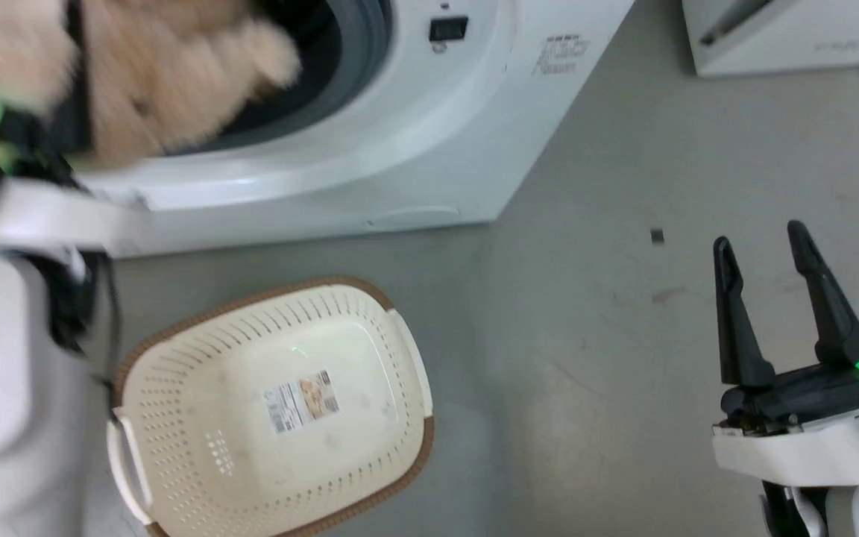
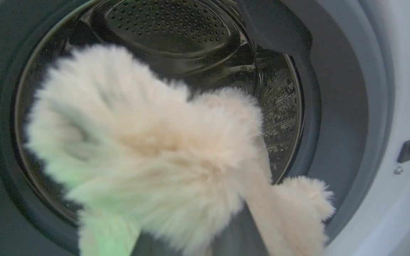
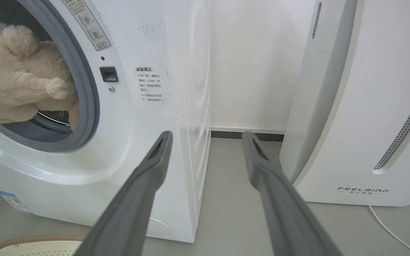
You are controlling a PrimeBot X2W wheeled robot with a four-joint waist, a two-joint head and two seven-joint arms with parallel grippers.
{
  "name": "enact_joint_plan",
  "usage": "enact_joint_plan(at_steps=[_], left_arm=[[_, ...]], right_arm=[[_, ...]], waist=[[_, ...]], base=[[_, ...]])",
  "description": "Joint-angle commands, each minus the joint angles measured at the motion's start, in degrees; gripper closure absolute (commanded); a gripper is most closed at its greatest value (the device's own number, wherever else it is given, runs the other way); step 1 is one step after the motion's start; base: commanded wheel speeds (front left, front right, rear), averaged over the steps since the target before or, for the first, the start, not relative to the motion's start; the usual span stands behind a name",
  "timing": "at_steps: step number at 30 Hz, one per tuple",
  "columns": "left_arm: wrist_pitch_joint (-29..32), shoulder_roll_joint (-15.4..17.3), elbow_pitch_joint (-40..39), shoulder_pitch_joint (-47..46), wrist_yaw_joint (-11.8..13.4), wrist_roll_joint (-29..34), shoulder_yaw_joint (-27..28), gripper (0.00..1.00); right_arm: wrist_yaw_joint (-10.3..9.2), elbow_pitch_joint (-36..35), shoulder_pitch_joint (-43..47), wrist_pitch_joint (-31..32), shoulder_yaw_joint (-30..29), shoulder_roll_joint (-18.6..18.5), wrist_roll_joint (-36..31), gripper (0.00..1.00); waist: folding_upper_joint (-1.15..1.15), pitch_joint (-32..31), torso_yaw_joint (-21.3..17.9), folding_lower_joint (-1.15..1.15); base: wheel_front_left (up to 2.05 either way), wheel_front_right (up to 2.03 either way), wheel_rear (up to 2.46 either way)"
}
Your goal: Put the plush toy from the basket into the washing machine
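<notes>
Left pincer (image 1: 79,71) grips plush toy (image 1: 176,82) at washing machine (image 1: 414,142); right pincer (image 1: 759,235) gapes empty above grey floor (image 1: 623,335).

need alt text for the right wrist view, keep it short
A fluffy beige plush toy is at the mouth of the open porthole of a white washing machine, at left. The right tool, open, points at the floor gap between that machine and a white FEELBIRD appliance.

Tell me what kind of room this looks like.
Likely a laundry or utility room: a white front-loading washing machine, a perforated laundry basket on the grey floor, and a white FEELBIRD appliance standing beside the machine.
</notes>
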Motion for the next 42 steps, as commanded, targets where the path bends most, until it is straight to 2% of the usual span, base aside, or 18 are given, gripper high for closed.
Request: enact_joint_plan(at_steps=[1,5,8,11,15,22,27,33,37,38,39,42], left_arm=[[0.5,2.4,2.0,-6.1,-0.1,-0.6,-0.2,1.00],[2.3,6.2,7.9,-16.1,-0.2,-1.5,-1.5,1.00],[3.1,7.4,11.3,-20.8,-0.2,-2.8,-1.9,1.00],[4.9,10.8,16.3,-27.3,-0.2,-3.5,-4.5,1.00],[7.4,13.5,23.2,-34.3,-0.3,-4.7,-8.1,1.00],[12.0,13.9,34.5,-43.2,-0.3,-7.0,-15.4,1.00],[18.5,13.7,41.0,-46.8,-0.3,-10.1,-22.1,1.00],[23.9,14.9,43.9,-48.3,-0.3,-17.5,-28.8,1.00],[25.0,16.6,43.0,-47.7,-0.3,-22.0,-33.7,1.00],[24.5,17.1,42.8,-47.5,-0.3,-22.9,-34.5,0.80],[23.9,17.5,42.8,-47.3,-0.3,-23.6,-35.3,0.00],[21.4,17.9,43.3,-46.5,-0.3,-25.2,-37.2,0.00]], right_arm=[[-0.05,-0.6,-1.4,-0.3,-0.1,0.0,0.7,0.00],[-0.05,-0.8,-2.4,-0.3,-0.1,0.0,1.4,0.00],[-0.05,-0.9,-2.8,-0.3,-0.2,0.0,1.6,0.00],[-0.05,-1.3,-3.5,-0.3,-0.1,0.0,2.1,0.00],[-0.05,-1.9,-4.0,-0.3,0.0,0.0,2.7,0.00],[-0.05,-2.4,-4.5,-0.3,0.6,0.0,2.6,0.00],[-0.05,-2.6,-4.9,-0.3,1.0,0.0,2.6,0.00],[-0.05,-2.6,-5.4,-0.3,1.1,0.0,2.5,0.00],[-0.05,-2.2,-6.1,-0.3,1.3,0.0,2.6,0.00],[-0.05,-2.1,-6.2,-0.3,1.3,0.0,2.6,0.00],[-0.05,-1.9,-6.4,-0.3,1.2,0.0,2.6,0.00],[-0.05,-1.4,-6.7,-0.3,0.9,0.0,2.5,0.00]], waist=[[0.00,5.0,-2.2,0.00],[0.00,8.5,-3.1,0.00],[0.00,9.9,-3.4,0.00],[0.00,11.8,-4.1,0.00],[0.00,13.9,-4.9,0.00],[0.00,16.6,-5.1,0.00],[0.00,17.9,-5.0,0.00],[0.00,18.7,-4.8,0.00],[0.00,18.7,-4.7,0.00],[0.00,18.5,-4.6,0.00],[0.00,18.3,-4.5,0.00],[0.00,17.1,-4.0,0.00]], base=[[0.00,0.00,0.00],[0.00,0.00,0.00],[0.00,0.00,0.00],[0.00,0.00,0.00],[0.00,0.00,0.00],[0.00,0.00,0.00],[0.00,0.00,0.00],[0.00,0.00,0.00],[0.00,0.00,0.00],[0.00,0.00,0.00],[0.00,0.00,0.00],[0.00,0.00,0.00]])
